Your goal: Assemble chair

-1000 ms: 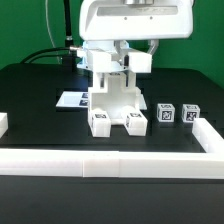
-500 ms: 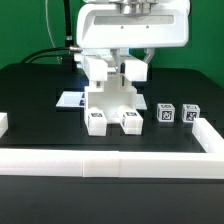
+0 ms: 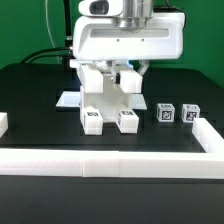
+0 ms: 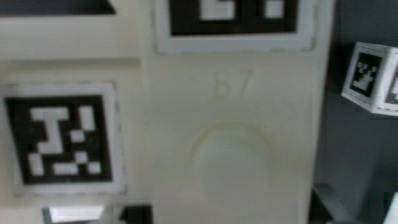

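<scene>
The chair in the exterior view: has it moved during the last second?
Yes. The chair slid toward the exterior view's left: its gap to the nearest small tagged block, which stayed put, has widened.

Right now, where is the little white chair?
In the exterior view, the chair is mid-table, with two small tagged blocks to the exterior view's right and the marker board behind it.

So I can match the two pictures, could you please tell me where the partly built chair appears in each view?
Exterior view: the chair is mid-table, behind the front rail.
Wrist view: the chair fills nearly the whole frame, seen close up.
Shared landmark: the square black-and-white tags on its white parts.
</scene>
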Controlling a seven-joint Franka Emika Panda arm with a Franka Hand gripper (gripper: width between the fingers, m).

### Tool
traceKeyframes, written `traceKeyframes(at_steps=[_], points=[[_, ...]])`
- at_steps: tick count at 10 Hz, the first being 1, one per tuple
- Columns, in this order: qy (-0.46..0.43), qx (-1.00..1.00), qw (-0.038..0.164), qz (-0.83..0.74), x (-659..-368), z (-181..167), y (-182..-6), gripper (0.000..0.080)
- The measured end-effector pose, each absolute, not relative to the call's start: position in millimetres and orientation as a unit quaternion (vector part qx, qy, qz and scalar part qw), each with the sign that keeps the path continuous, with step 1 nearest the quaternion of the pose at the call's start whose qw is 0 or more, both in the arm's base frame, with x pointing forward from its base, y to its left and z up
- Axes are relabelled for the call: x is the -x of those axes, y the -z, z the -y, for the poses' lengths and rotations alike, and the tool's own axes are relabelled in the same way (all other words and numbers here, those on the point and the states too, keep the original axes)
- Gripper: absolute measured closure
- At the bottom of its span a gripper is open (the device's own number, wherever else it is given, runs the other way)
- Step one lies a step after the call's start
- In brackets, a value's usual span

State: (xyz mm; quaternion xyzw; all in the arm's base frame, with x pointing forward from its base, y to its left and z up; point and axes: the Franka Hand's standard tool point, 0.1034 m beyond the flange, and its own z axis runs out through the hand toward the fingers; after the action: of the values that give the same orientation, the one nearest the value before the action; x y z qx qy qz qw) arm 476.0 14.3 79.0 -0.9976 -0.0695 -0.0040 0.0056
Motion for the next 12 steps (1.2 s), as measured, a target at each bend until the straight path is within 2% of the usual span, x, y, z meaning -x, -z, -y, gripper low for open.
traceKeyframes(at_steps=[7,8,9,10,12], points=[[0.000,0.997,0.002,0.073,-479,-11,-71.4,0.0514],[0.000,0.997,0.001,0.073,-480,-10,-70.5,0.0305],[-0.001,0.997,0.001,0.073,-480,-10,-69.2,0.0305],[-0.003,0.997,0.001,0.072,-479,-9,-67.2,0.0178],[-0.004,0.997,0.000,0.072,-479,-9,-66.5,0.0152]])
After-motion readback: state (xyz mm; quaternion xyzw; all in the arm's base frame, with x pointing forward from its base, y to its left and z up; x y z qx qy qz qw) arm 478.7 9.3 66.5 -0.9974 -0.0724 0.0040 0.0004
